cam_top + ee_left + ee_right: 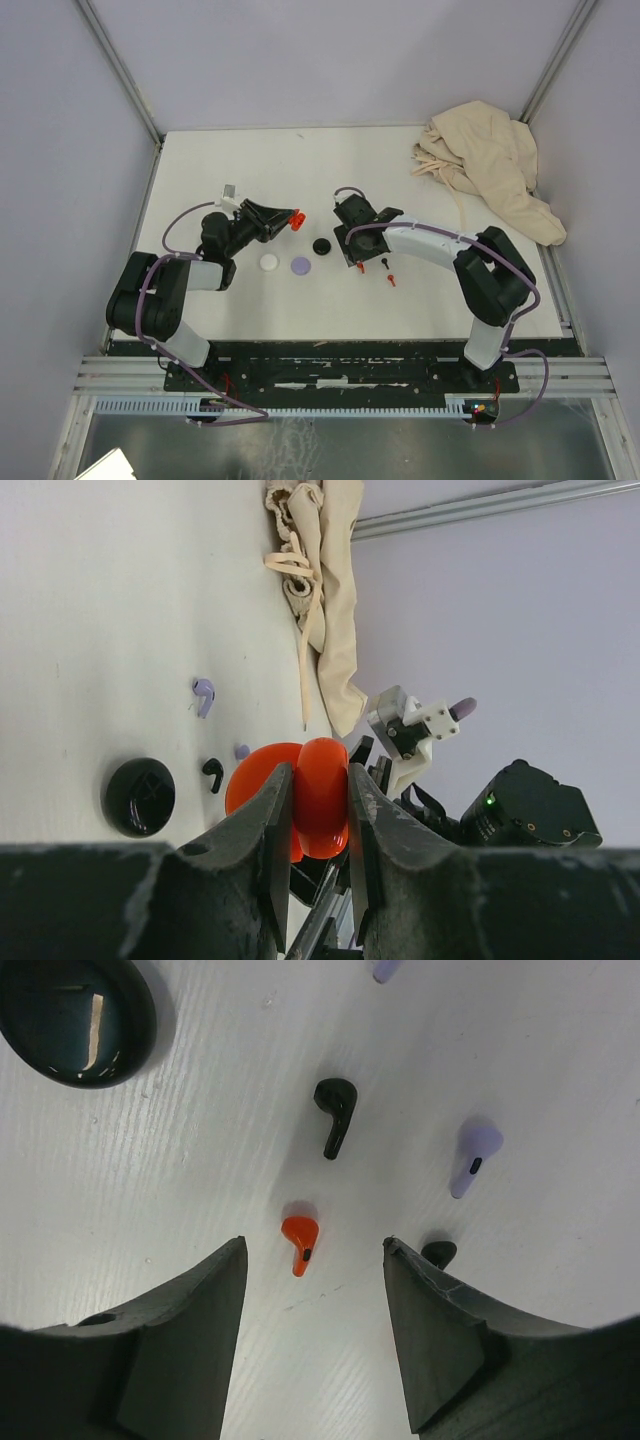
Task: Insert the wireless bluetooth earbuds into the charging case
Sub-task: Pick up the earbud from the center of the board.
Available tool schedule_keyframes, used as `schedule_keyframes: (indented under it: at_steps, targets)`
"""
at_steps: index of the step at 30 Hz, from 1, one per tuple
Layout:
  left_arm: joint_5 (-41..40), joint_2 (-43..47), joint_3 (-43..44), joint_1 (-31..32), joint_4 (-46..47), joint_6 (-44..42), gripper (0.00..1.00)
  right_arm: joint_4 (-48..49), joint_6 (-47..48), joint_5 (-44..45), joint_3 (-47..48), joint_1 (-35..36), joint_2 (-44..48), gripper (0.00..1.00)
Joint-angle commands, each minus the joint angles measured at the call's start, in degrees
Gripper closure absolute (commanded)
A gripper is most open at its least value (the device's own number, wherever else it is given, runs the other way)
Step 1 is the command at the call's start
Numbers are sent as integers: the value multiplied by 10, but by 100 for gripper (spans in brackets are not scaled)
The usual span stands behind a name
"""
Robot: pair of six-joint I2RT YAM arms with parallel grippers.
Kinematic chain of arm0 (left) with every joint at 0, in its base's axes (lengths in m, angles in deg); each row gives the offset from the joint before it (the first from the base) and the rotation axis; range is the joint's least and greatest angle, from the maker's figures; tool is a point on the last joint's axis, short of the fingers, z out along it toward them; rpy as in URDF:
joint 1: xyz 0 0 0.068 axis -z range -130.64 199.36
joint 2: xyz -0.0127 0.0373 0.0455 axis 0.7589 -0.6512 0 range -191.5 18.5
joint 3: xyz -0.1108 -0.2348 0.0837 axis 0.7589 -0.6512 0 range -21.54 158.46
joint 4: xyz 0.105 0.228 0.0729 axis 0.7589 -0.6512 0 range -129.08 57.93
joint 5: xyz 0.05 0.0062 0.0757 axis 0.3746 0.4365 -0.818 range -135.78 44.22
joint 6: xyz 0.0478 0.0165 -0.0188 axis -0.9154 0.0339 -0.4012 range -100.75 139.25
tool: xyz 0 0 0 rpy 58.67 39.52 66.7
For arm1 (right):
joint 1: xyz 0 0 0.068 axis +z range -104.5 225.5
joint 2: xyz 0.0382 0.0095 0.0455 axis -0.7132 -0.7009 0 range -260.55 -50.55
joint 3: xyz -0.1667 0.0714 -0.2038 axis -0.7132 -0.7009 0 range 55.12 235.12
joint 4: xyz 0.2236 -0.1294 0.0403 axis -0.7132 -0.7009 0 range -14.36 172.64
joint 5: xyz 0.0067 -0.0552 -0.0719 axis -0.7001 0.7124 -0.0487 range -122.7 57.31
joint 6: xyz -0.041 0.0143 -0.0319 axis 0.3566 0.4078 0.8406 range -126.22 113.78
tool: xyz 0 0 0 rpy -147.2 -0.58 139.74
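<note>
We see the left gripper [320, 772] with its dark, matte jaws clamped on a red charging case [262, 778]. The case is a glossy, rounded clamshell of orange-red plastic, held off the table [210, 160] and standing on edge between the pads.

The right gripper [314, 1243] hangs over the table with its jaws apart. Its blunt, wedge-shaped black fingers [190, 1330] stand on either side of a red earbud [299, 1236] without touching it. That bud is a tiny smooth teardrop with a short stem, lying flat on the white surface, which shows a fine ribbed grain close up.

Just beyond it lies a black earbud [335, 1112], shiny and stemmed. A lavender earbud [473, 1155] with a softer sheen lies off to one side. A second black bud [438, 1252] peeks out from behind one finger.

A black disc [75, 1015], round and mirror-glossy, sits nearby. In the left wrist view its top carries a faint marking that we cannot read. A white disc [268, 263] and a lavender disc [301, 265] lie side by side. A crumpled beige cloth [490, 170] with loose drawstrings is heaped in the far corner.
</note>
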Motion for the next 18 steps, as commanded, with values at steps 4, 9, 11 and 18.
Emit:
schedule_keyframes:
  at_steps: [4, 9, 11, 18]
  targets:
    - [7, -2, -4, -1, 50, 17, 97, 1, -12, 1, 17, 7, -14, 36]
    - [7, -7, -3, -1, 54, 20, 97, 8, -14, -2, 13, 7, -19, 36]
    - [5, -8, -4, -1, 56, 20, 97, 16, -15, -5, 9, 7, -21, 36]
    - [2, -2, -14, -1, 56, 19, 97, 9, -15, -7, 18, 7, -36, 38]
